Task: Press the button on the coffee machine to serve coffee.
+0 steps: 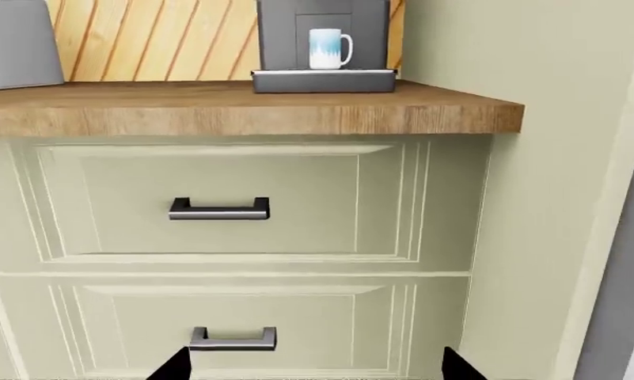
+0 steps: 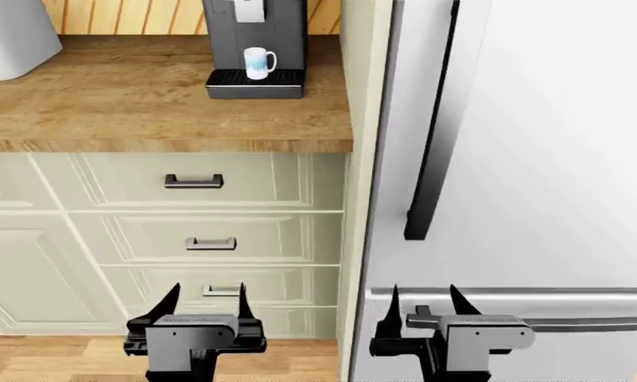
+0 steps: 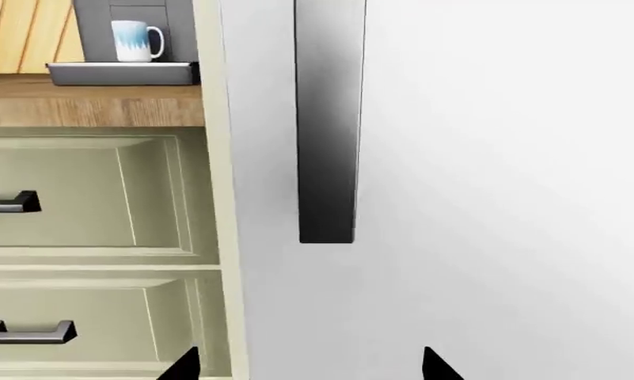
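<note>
My left black gripper (image 2: pixel 204 298) and right black gripper (image 2: pixel 422 301) low, fingers spread, empty, tall dark-grey boxy coffee machine (image 2: pixel 254 44) far above on wooden counter (image 2: pixel 137 103), button not discernible.

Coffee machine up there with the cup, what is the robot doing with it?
Nothing yet. The tall dark-grey coffee machine stands at the back of the wooden countertop, with a white mug with a blue pattern on its black drip tray. Both of the robot's black grippers, the left gripper and the right gripper, hang low and open, holding nothing: the left in front of the pale green drawers, the right in front of the white fridge. The button is not visible here.
</note>
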